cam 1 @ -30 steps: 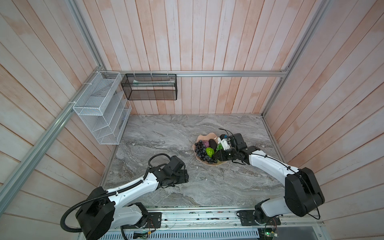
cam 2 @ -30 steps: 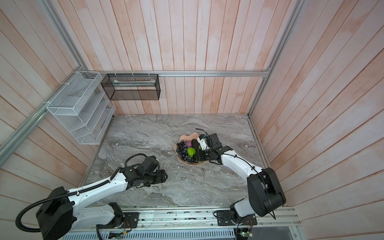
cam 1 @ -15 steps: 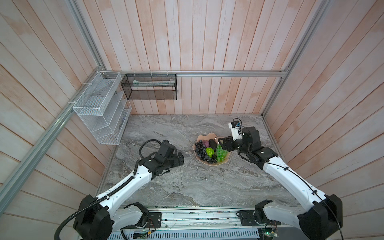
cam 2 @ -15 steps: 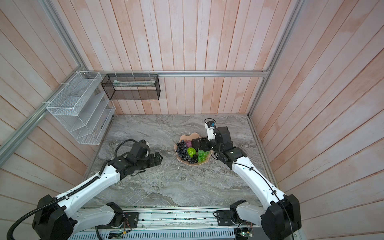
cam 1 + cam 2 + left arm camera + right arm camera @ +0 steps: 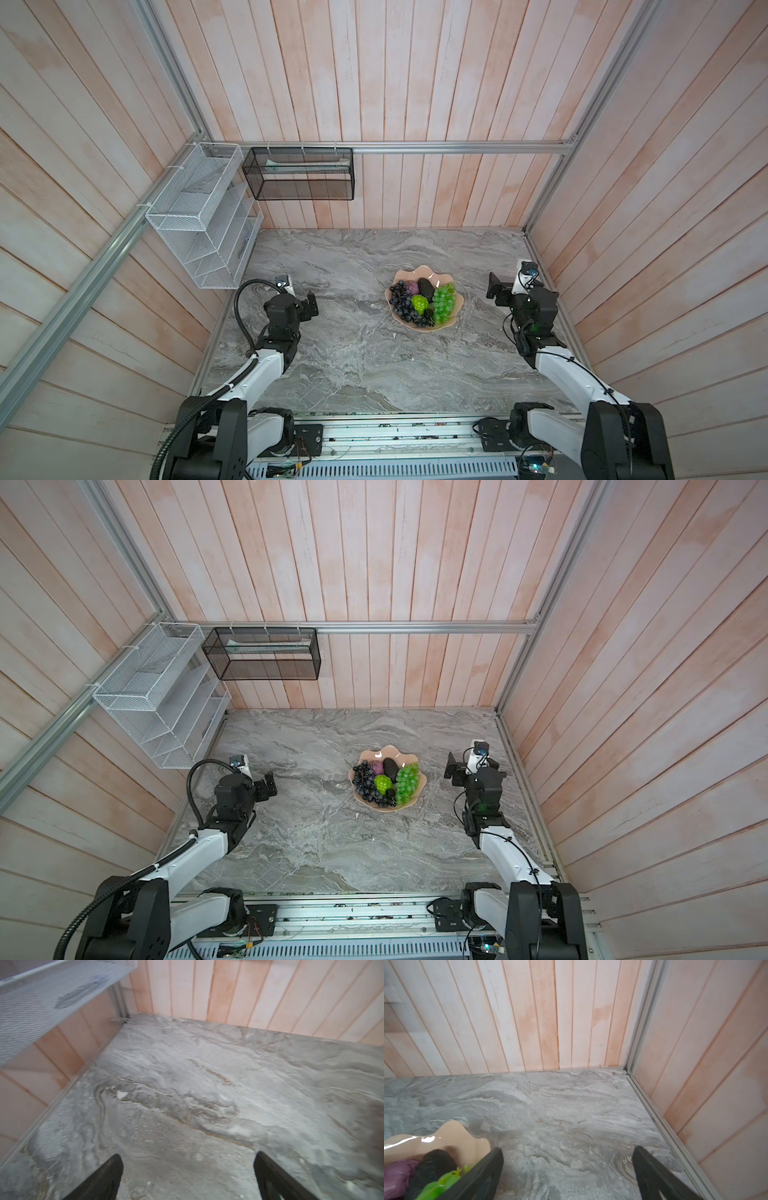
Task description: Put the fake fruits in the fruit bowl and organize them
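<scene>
Item: tabletop fruit arrangement, judged complete or nearly so. Far left, a white wire rack and a black mesh basket hang on the walls; no fruit can be made out in them, though the mesh hides part of their insides. Left gripper: jaws spread wide, nothing between them, over bare marble table and well apart from the dish. Centre-right, the fruit bowl sits on the table and holds, left to right, the black-purple grape bunch, purple round fruit, lime-green lumpy fruit, dark bumpy oval and bright green grape bunch. The two bunches lie lengthwise along the sides, with the smaller pieces between them. A tiny black cluster appears at the near rim, touching the dark bunch; the two are hard to tell apart. Right gripper: jaws released and empty, near the bowl's right side without touching it. No fruit shows loose on the table, so nothing obvious is left except perhaps tidying. Not determinable: the bowl's floor beneath the fruit. The right wrist view cuts the bowl off, one finger covering part of the green bunch. The left wrist view is blurred and gives only a reddish smear at one edge. Pale flecks on the marble are too small to name.
</scene>
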You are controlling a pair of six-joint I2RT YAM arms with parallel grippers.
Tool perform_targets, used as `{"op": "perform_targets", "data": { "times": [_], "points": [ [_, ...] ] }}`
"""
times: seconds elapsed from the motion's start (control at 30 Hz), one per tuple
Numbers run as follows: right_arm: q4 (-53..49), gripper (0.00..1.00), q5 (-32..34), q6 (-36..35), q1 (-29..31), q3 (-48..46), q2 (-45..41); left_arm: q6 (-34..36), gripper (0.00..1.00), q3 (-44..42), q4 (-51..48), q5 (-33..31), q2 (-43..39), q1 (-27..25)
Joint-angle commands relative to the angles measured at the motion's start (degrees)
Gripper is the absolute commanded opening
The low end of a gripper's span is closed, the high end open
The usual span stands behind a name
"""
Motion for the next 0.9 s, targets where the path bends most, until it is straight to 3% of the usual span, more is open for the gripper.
{"op": "perform_targets", "data": {
  "times": [0.0,0.1,0.17,0.27,0.4,0.53,0.63,0.87],
  "points": [
    [13.13,0.98,1.09,0.30,-1.16,-4.80,3.20,2.95,1.00,-3.44,18.08,-2.79,3.81,1.77],
    [18.84,0.98,0.96,-0.72,-1.43,-6.76,7.35,2.23,1.00,-5.24,29.35,-0.37,9.52,1.88],
    [23.09,0.98,0.27,-0.16,-1.79,-7.67,10.39,4.23,1.00,-3.63,31.22,0.46,12.16,2.03],
    [21.76,0.98,-3.78,-1.18,-2.52,-6.21,13.07,4.69,1.00,-3.32,37.31,4.39,19.16,3.32],
    [30.53,0.98,-4.82,-1.90,-2.67,-9.32,17.99,4.90,1.00,-5.95,44.34,5.29,21.31,3.44],
    [41.01,0.98,-5.18,-0.61,-3.20,-10.44,25.45,4.81,1.00,-5.56,42.05,5.38,20.62,3.44],
    [30.64,0.98,-7.69,-0.69,-4.52,-7.57,22.68,4.72,1.00,-5.39,41.62,5.31,20.60,3.42],
    [32.39,0.98,-7.77,-0.51,-4.49,-8.07,23.02,4.81,1.00,-5.83,42.06,5.40,20.21,3.44]
  ]
}}
